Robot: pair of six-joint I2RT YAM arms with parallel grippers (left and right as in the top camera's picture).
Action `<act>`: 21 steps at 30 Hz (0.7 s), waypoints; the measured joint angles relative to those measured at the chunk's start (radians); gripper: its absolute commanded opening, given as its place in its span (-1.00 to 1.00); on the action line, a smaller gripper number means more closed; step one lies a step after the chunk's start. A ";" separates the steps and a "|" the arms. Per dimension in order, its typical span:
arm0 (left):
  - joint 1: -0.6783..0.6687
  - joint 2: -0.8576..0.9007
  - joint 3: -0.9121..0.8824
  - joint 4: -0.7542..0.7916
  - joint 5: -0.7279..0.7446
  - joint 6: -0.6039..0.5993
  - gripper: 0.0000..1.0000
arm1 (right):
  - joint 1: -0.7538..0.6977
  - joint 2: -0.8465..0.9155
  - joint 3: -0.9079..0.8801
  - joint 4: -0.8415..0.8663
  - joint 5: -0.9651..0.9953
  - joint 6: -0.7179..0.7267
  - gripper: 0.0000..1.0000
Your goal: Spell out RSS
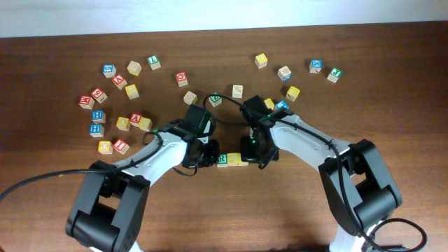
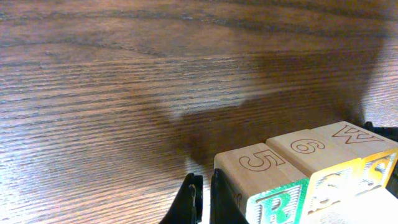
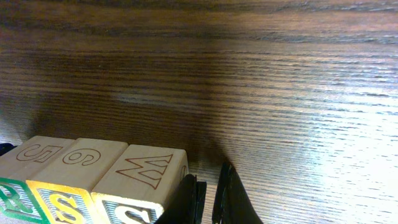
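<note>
RSS (image 1: 232,159): reads complete, three lettered cubes touching in one straight row on the counter (image 1: 231,217), green first, then two yellow. Flanked by the left claw (image 2: 204,198) just beside the row's R end and the right claw (image 3: 210,191) just beside its last S, both pinched shut on nothing. Looks essentially done; leaves only backing both claws away without nudging the row.

left arm (image 1: 159,155) + right arm (image 1: 308,138) are rocking white shells | chunky black joints are showing | black cable (image 1: 42,183) is trailing off lefty | green light (image 1: 252,145) is glowing | left pincer (image 2: 204,183) + right pincer (image 3: 208,180) are looking plain black
</note>
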 measured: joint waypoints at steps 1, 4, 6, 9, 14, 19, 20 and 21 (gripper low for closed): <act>0.000 0.000 0.000 0.000 0.000 0.000 -1.00 | 0.000 0.000 0.000 0.000 0.000 0.000 -0.92; 0.000 0.000 0.000 0.000 -0.001 0.000 -1.00 | 0.000 0.000 0.000 0.000 0.002 0.000 -0.91; -0.002 0.000 0.000 -0.001 -0.008 0.000 -1.00 | 0.000 0.000 0.000 0.000 0.001 -0.001 -0.91; -0.002 0.000 0.000 -0.020 -0.019 0.000 -1.00 | 0.000 0.000 0.000 0.000 0.001 0.000 -0.91; 0.044 0.000 0.000 -0.061 -0.024 0.000 -1.00 | 0.000 0.000 0.000 0.000 0.002 -0.001 -0.90; 0.105 0.000 0.000 -0.087 -0.027 0.009 -1.00 | 0.000 0.000 0.000 -0.012 0.005 0.000 -0.92; 0.115 0.000 0.001 -0.100 -0.027 0.010 -1.00 | 0.000 0.000 0.000 -0.016 0.005 -0.001 -0.92; 0.121 0.000 0.003 -0.112 -0.029 0.012 -1.00 | 0.000 0.000 0.002 -0.027 0.008 -0.001 -0.92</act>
